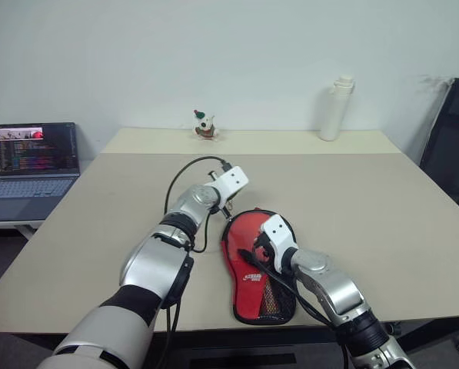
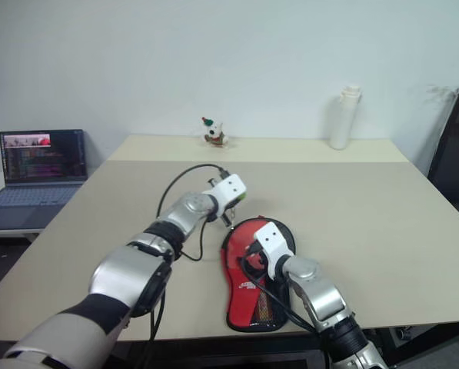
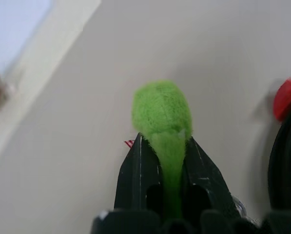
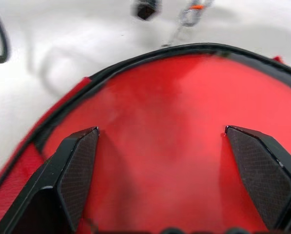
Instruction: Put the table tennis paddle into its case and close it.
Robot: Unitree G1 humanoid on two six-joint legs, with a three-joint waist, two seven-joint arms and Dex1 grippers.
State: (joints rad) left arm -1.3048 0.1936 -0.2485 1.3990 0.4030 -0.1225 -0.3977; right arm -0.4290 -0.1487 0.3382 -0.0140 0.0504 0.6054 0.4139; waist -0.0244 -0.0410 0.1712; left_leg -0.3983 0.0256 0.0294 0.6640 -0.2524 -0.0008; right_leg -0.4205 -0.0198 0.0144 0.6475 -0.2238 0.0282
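Note:
The case (image 1: 248, 265) lies flat near the table's front edge, red face up, with its black mesh patch (image 1: 269, 296) toward me. The table tennis paddle is hidden from view. My right gripper (image 4: 161, 129) hovers open just over the case's round red part, its fingers (image 4: 79, 161) spread wide with nothing between them. My left gripper (image 3: 164, 140) sits at the far rim of the case, shut on a small green fuzzy ball (image 3: 161, 109). I cannot tell whether the ball is tied to the case. A small metal ring (image 4: 186, 14) lies just past the case's black edge.
On the left, an open laptop (image 1: 35, 157) stands on a side stand. A small figurine (image 1: 204, 124) and a white bottle (image 1: 336, 108) stand at the table's far edge. A black chair (image 1: 454, 146) is at the right. The beige table (image 1: 383, 207) stretches wide around the case.

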